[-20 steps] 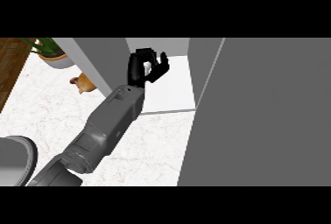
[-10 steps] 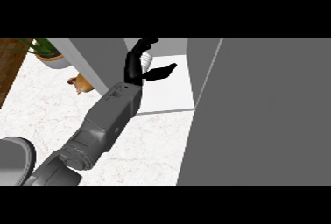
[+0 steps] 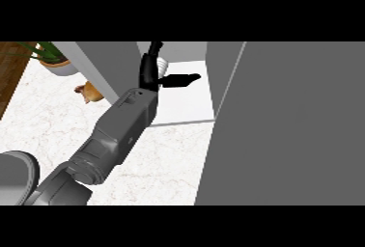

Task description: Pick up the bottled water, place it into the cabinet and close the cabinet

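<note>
One grey arm comes up from the surface's near edge, its hand inside the cabinet with fingers straight and thumb stuck out sideways, grasping nothing. The bottled water is just a pale bit peeking right beside the fingers, mostly hidden. One big grey door blocks the right side; one potted plant and one small orange thing sit near the far-left corner.

One head view looks steeply down, close over the counter.
</note>
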Robot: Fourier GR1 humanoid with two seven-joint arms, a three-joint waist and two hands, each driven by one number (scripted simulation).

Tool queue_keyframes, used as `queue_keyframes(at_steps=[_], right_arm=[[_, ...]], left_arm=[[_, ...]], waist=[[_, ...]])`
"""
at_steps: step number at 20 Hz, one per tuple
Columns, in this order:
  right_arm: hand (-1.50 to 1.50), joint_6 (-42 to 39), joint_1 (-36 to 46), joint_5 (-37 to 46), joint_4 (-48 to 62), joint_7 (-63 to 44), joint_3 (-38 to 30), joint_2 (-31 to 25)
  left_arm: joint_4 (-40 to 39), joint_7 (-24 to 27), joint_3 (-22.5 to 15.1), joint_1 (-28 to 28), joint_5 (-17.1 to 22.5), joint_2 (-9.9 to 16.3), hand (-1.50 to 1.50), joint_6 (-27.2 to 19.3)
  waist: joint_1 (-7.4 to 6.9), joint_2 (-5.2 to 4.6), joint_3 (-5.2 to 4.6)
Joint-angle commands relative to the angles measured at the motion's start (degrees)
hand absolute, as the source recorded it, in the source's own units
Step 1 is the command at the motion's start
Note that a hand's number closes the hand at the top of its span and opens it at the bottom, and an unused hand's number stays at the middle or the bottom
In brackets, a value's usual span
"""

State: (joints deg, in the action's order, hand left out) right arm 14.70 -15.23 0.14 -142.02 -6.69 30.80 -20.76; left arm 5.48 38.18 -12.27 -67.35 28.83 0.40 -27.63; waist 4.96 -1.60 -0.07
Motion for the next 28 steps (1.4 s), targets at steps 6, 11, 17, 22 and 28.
queue_keyframes(at_steps=[6,11,17,22,28], right_arm=[[-1.5,0.3,1.4,0.4,-5.6,-5.3,0.1,0.0],[-1.5,0.2,-0.8,1.5,-3.4,-2.1,0.3,0.2],[-1.5,-1.6,-2.0,-2.4,-3.7,-1.6,-3.8,-1.0],[-1.5,0.2,-3.7,2.0,-4.4,-2.5,-0.8,-0.8],[-1.5,1.1,-0.9,7.6,-7.2,-7.4,2.4,-2.8]], left_arm=[[5.0,3.3,1.5,-0.5,1.5,-0.4,-1.5,13.8],[6.9,-0.6,2.1,-1.7,2.7,-0.4,-1.5,20.2],[16.1,-2.6,-1.4,4.8,7.5,-0.4,-1.5,20.6],[27.0,-6.6,-3.5,12.4,6.7,-0.4,-1.5,20.8],[40.0,-9.3,-5.8,24.4,5.9,3.8,1.5,20.6]], waist=[[-0.59,0.44,-0.11],[-2.28,1.11,0.03],[-2.76,1.66,0.1],[-5.63,2.49,0.09],[-6.03,2.48,0.0]])
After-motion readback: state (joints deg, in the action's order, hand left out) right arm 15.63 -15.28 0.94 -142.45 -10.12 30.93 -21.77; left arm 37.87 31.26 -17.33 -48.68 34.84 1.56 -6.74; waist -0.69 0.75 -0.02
